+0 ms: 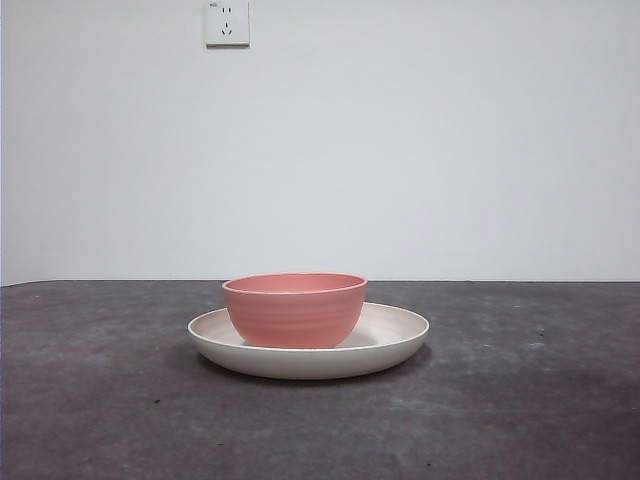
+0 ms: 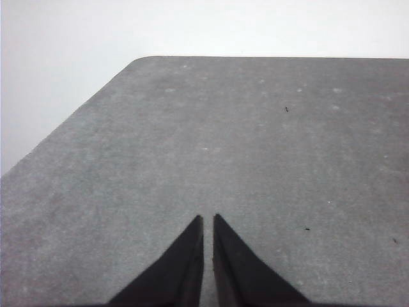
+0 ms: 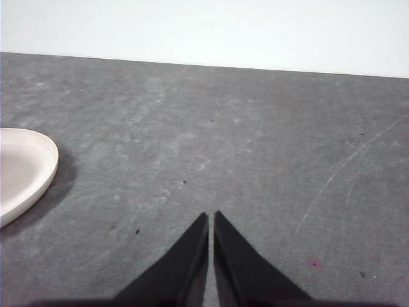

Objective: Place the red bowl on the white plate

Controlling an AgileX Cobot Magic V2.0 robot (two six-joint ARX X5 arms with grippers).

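The bowl sits upright inside the plate; the right claw, nearly closed and empty, waits nearer than the left claw, also narrow.

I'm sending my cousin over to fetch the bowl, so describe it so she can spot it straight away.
Look at the dark grey table in front of the white wall with the power socket. Near its middle lies a wide, shallow white plate, and the red bowl stands upright on it. It is the only coloured thing there: small, salmon-pink, faintly ridged, and much narrower than the plate.
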